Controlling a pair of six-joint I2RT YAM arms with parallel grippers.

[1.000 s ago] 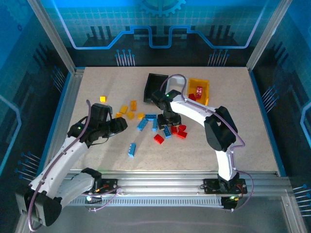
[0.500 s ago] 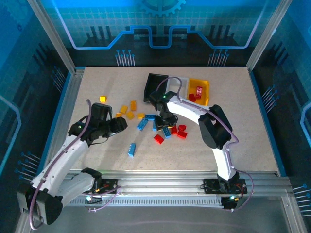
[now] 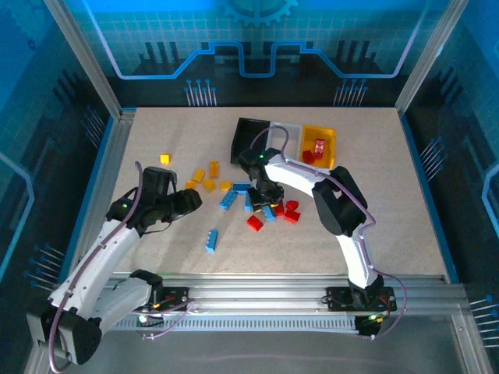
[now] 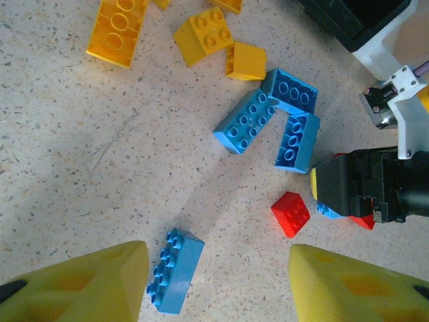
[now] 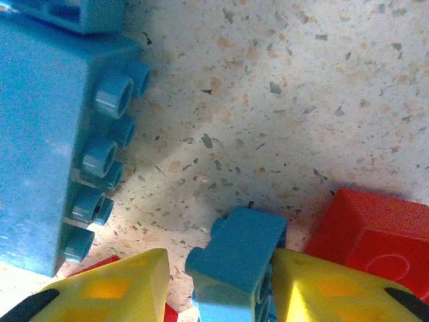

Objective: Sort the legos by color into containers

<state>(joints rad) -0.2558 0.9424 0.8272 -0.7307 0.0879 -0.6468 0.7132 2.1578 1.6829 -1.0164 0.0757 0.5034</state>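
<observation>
Right tool (image 5: pixel 221 285) | mine, low in the mid-tabletop cluster, jaws apart around small blue brick (image 5: pixel 234 258), touching one side only, to single it from red brick (image 5: pixel 382 228) | left tool (image 4: pixel 218 282) gaping, empty, above long blue brick (image 4: pixel 175 270)

Three bins (image 3: pixel 287 128) stood in a row at the far middle of the table (image 3: pixel 382 226), with bricks (image 3: pixel 319 146) inside the rightmost bin (image 3: pixel 337 145). Just before the row lay a middle cluster (image 3: pixel 291 211). A second cluster (image 3: pixel 209 184) lay to its left, and a lone brick (image 3: pixel 211 240) lay nearer the arms.
</observation>
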